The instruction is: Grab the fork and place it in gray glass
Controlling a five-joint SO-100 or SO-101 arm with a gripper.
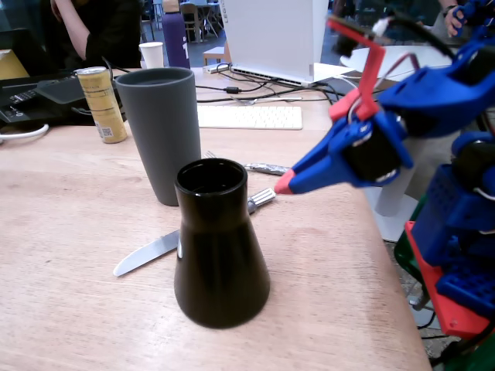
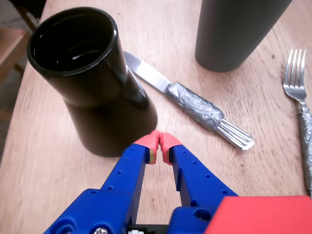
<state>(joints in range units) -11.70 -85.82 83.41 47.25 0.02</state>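
Nothing done yet, judging by the layout: fork (image 2: pixel 301 122) lying flat on the wooden counter (image 2: pixel 48 161), untouched, gray glass (image 1: pixel 162 131) standing upright and, as far as the fixed view shows into it, without any cutlery. Gripper (image 2: pixel 159 142) hovering above the counter with the red-tipped fingers (image 2: pixel 148 140) pressed together, holding nothing, aimed at the bare wood just in front of the black flared vase (image 2: pixel 92 83) and short of the table knife (image 2: pixel 195 105). Still left, by this reading: swing across to the fork, part the fingers, close on the handle, lift, carry over the glass rim, drop in.

Fork at the right edge of the wrist view, well apart from the fingertips, tines toward the top of the picture, handle running down and out of frame. Four thin tines, plain metal; handle wrapped in crinkled silver-gray tape, like the knife's middle. In the fixed view only a tine tip and a stretch of taped handle (image 1: pixel 267 168) showing, behind the vase and just beside the glass. Slim and low on the wood, so likely a fiddly pinch
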